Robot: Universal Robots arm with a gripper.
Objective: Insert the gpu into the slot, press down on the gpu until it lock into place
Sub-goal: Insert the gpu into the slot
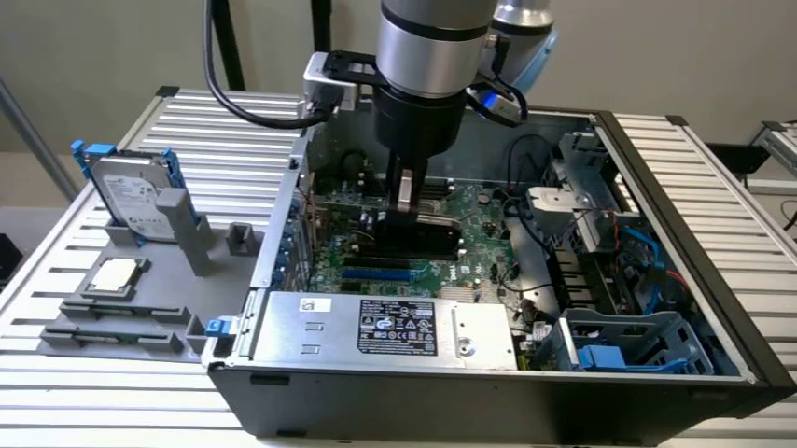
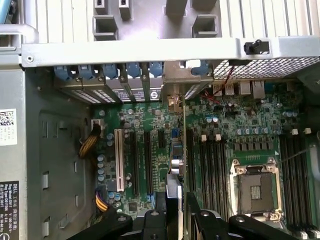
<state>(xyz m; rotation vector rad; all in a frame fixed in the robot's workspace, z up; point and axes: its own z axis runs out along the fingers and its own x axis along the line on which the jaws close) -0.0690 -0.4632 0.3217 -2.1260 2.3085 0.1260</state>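
The gpu [image 1: 408,238] is a small black card held upright inside the open computer case, over the green motherboard. My gripper [image 1: 405,213] comes straight down from above and is shut on the card's upper edge. The slot [image 1: 380,275], a bright-blue strip, lies on the board just in front of the card's lower edge; I cannot tell whether the card touches it. In the wrist view the gpu [image 2: 174,192] shows edge-on between my black fingers [image 2: 150,220], with its metal bracket [image 2: 176,82] up against the case's rear wall. A bit of blue slot [image 2: 174,134] peeks out beside the card.
A silver power-supply box [image 1: 386,327] fills the case's front. Black memory slots [image 2: 212,160] and the metal-framed CPU socket [image 2: 255,187] sit beside the card. Cables and a blue drive cage [image 1: 622,345] are at the exterior view's right. A hard drive [image 1: 131,196] stands outside the case.
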